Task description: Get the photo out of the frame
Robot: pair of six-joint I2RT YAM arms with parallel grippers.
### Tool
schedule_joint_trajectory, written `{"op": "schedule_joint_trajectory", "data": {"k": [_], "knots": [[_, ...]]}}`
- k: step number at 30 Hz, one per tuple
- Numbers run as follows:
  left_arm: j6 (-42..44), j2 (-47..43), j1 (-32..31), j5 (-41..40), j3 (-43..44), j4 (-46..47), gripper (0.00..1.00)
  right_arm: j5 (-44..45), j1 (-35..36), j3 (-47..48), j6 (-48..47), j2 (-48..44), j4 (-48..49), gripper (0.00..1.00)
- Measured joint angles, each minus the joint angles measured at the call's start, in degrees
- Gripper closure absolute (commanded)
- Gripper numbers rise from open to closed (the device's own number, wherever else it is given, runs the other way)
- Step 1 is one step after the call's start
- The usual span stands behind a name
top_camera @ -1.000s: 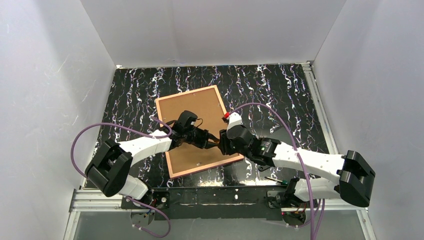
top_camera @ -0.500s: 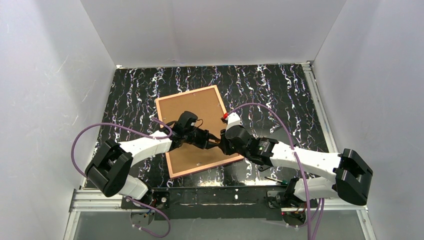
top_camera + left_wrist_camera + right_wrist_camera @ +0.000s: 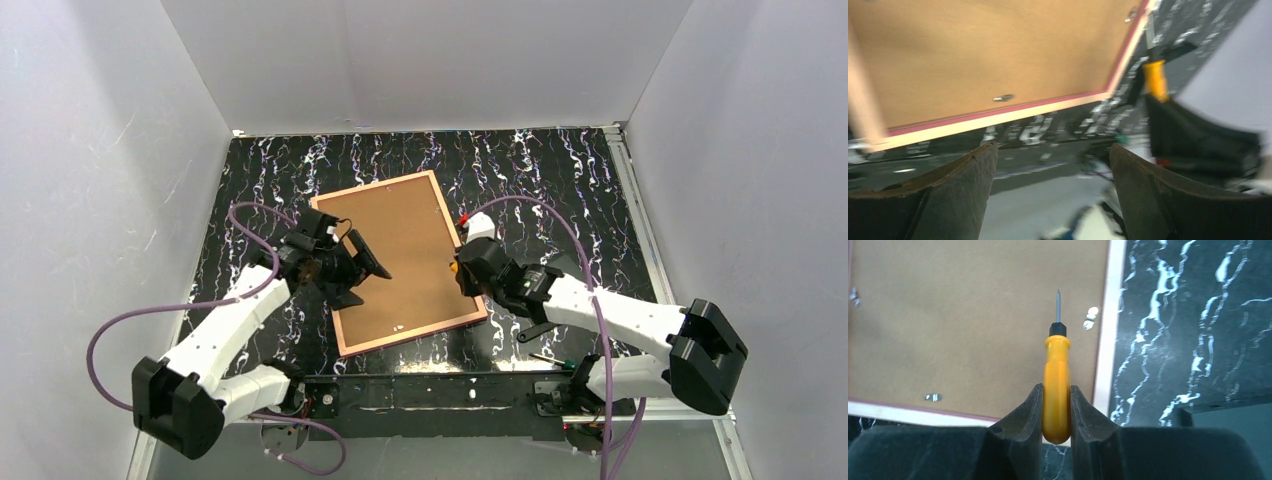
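Observation:
The frame (image 3: 400, 262) lies face down on the black marbled table, its thin pink rim (image 3: 1108, 325) around a brown backing board (image 3: 973, 315). The photo is hidden under that board. My right gripper (image 3: 1056, 392) is shut on the orange handle of a small screwdriver (image 3: 1057, 365), whose tip hovers over the board near a metal tab (image 3: 1091, 317) by the frame's right edge. My left gripper (image 3: 360, 280) hangs open and empty over the frame's left side. In the left wrist view its fingers (image 3: 968, 185) stand wide apart, beyond the frame's near rim (image 3: 998, 112).
Small metal tabs (image 3: 933, 397) sit along the board's edges. A thin green-tipped tool (image 3: 550, 358) lies by the right arm's base. White walls close in the table on three sides, and a metal rail (image 3: 400, 392) runs along the front.
My left gripper has opened and drawn back left across the frame, away from the right gripper. The right gripper keeps the screwdriver and has shifted slightly toward the frame's right edge.

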Motion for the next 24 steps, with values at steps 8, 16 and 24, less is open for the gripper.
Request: {"op": "schedule_joint_trajectory", "data": {"k": [8,16,24], "knots": [[24.5,-5.8,0.2,-16.6,4.7,-22.8,0.18,-2.8,-10.8,8.4,-2.7,7.0,-2.1,0.99],[29.5,-7.3,0.2,-20.9,-2.5,-25.9,0.19,-5.0,-14.3,18.0,-5.1,20.0,-2.1,0.99],[29.7,-2.5,0.2,-20.2,-8.2,-18.1,0.30,-5.5,-15.7,22.5,-6.4,25.5,-1.9,0.99]]}}
